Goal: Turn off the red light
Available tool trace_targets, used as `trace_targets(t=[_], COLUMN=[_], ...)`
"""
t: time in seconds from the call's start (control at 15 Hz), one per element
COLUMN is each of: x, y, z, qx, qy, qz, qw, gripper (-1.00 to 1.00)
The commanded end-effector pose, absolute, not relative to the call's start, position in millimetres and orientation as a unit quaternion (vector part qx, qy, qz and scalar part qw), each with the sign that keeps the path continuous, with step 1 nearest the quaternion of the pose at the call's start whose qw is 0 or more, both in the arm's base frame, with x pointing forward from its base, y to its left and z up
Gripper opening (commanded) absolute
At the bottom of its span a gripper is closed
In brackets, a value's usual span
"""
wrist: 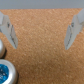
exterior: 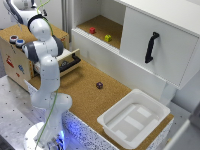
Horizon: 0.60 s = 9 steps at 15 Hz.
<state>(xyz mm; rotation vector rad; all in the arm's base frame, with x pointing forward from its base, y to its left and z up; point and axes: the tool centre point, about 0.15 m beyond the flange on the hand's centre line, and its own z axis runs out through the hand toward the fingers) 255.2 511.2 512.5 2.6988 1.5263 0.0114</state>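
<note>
The white Panda arm (exterior: 46, 70) rises from its base at the lower part of the exterior view's left and bends up toward a wooden box (exterior: 15, 62) standing at the exterior view's left edge. The box top is covered in cork. On it sit two small round buttons side by side: the red light (exterior: 13, 38), with a red-orange centre and pale rim, and just beside it a blue button (exterior: 20, 42). The arm's upper joints hide the end effector in the exterior view.

In the wrist view the end effector (wrist: 42, 31) looks straight down on cork, its two fingers (wrist: 74, 31) spread wide apart with nothing between them. At one edge of this view the blue button (wrist: 7, 72) shows in part, and a sliver of a pale rim, likely the red light (wrist: 1, 48), sits next to it; both lie clear of the fingers.

A drawer (exterior: 69, 60) with a black handle stands pulled out of the box side. The cork tabletop (exterior: 85, 90) carries a small dark cube (exterior: 99, 85) and a white plastic bin (exterior: 134, 118). In the white cabinet (exterior: 165, 45) behind, an open shelf holds a red cube (exterior: 92, 30) and a yellow cube (exterior: 108, 38), near each other but apart. A sliding door with a black handle (exterior: 151, 47) covers the rest.
</note>
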Motion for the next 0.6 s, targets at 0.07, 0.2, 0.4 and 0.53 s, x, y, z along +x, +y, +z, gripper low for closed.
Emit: trace_targets(t=[0.07,0.2,0.4,0.53], x=[297.6,316.6,338.6,345.6], y=[429.3,396.2,346.7,321.9], z=[500.8,500.3,492.6,486.5], qx=[0.929,0.954,0.982,0.989], qy=[0.369,0.297,0.178,0.106], qz=[0.003,0.02,0.057,0.092], qw=[-0.021,-0.023,-0.039,-0.042], gripper=[1.0,1.0,1.0,1.0])
